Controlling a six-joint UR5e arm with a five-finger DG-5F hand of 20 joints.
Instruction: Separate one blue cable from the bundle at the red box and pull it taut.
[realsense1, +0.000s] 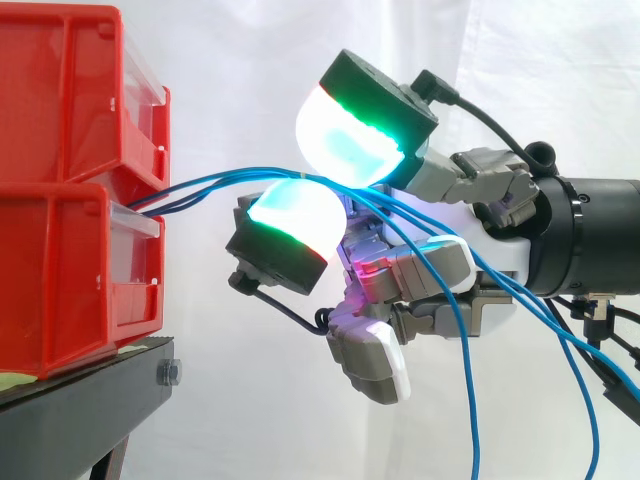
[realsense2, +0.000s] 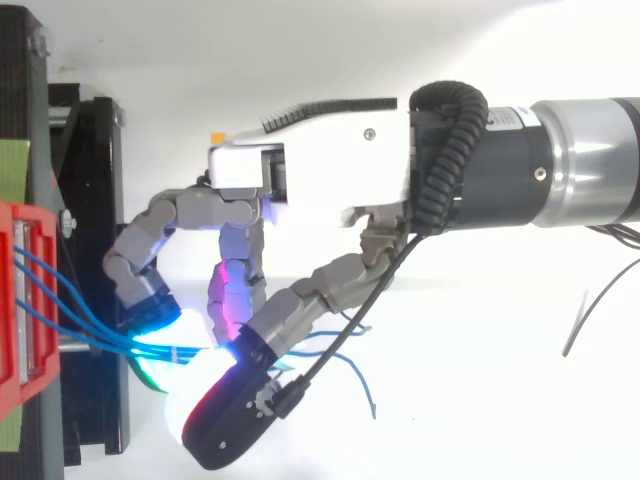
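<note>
I see the hand (realsense1: 500, 250) coming in from the right, level with the gap between the two stacked red bins (realsense1: 60, 100) on the black stand (realsense1: 90, 395). Its fingers are curled. Two glowing pads face each other, the upper one (realsense1: 345, 135) green and white, the lower one (realsense1: 295, 215) cyan and white. Between them they pinch the blue cables (realsense1: 205, 183). I can see several strands passing through that pinch, not a single one. The cables leave the bins at the front where the upper one sits on the lower. They rise in a shallow arc to the pads and are not drawn straight. Past the pads they drape over the other curled fingers and hang loose toward the lower right. From above, free ends curl just under the hand.
</note>
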